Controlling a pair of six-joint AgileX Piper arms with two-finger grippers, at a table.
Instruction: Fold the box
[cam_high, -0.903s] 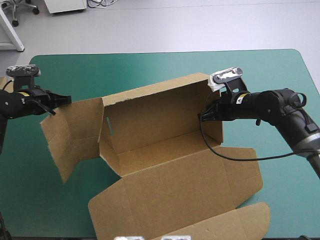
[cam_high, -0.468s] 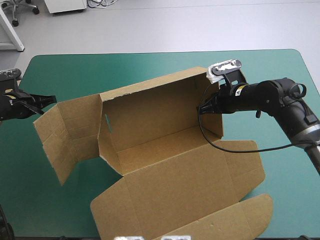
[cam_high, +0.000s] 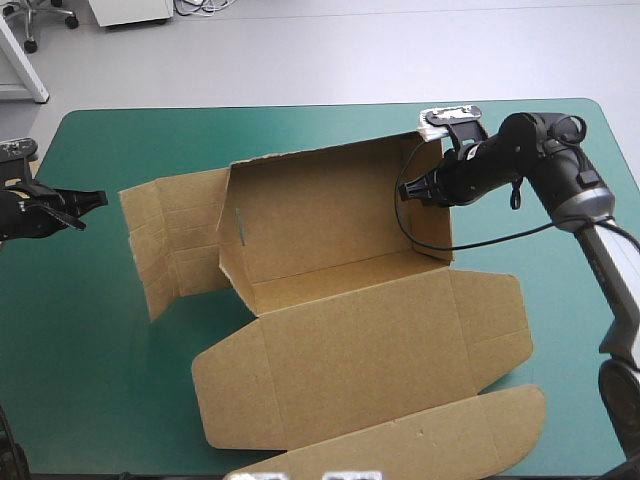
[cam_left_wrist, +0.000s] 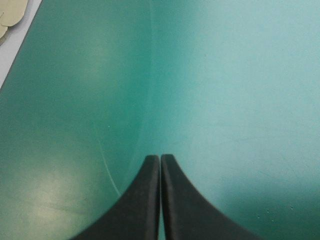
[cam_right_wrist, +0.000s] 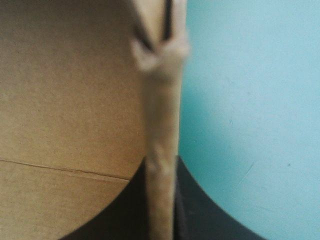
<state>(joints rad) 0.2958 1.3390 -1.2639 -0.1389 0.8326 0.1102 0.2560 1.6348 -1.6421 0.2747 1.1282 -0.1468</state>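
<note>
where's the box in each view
High view: the box sits mid-table, one end wall held by the right gripper.
Left wrist view: not in it; the left gripper, shut, over the teal-green cover.
Right wrist view: its wall's edge stands clamped in the gripper.
Shared landmark: the teal-green cover.

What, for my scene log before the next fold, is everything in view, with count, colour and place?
box: one, brown, middle of the table; back wall and right end wall raised, left end panel splayed outward, lid flat toward the near edge.
table: one, teal-green cover, under the box.
spare board: one edge showing, pale brown, beyond the table's left edge.
left gripper: one, black fingers, shut and empty, over bare cover near the table's left edge, apart from the box.
right gripper: one, black fingers, shut on the box's right end wall.
</note>
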